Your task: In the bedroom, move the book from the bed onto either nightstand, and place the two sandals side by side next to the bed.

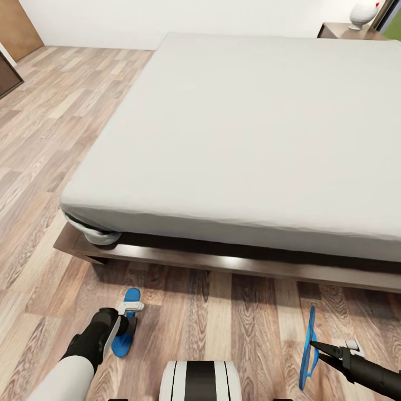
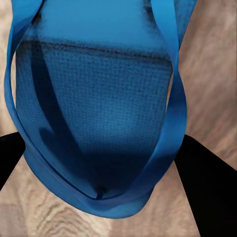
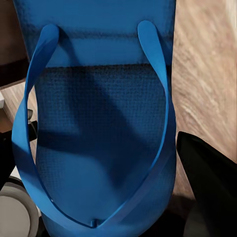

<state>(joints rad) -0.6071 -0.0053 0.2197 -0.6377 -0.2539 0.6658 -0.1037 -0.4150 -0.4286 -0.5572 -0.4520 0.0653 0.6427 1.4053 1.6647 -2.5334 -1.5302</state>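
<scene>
In the head view, at about 7 o'clock, the left gripper (image 1: 129,318) holds a blue sandal (image 1: 127,326) off the wood-plank floor (image 1: 234,328), just in front of the bed (image 1: 239,139). The left wrist view shows that sandal's textured footbed (image 2: 103,113) and thin straps close up, with a dark finger (image 2: 210,192) on each side, so the jaws look closed around the toe end, though the contact itself is hidden.

At about 5 o'clock, the right gripper (image 1: 313,346) pinches the second sandal (image 1: 307,351), which stands on edge and appears lifted off the floor, well apart from the first. The right wrist view looks down the sole (image 3: 98,128), with the jaws wide apart, one finger on each side of it.

Both sandals look light, thin and flexible, likely foam; the sole should bend if taken far from the middle, and the straps are too soft to steer by. A pinch across the sole's edge near the toe post seems the firmest hold. The surface is matt and textured, so slipping is unlikely.

At 1 o'clock a nightstand (image 1: 340,30) carries a white lamp base (image 1: 362,14). The mattress is bare.
</scene>
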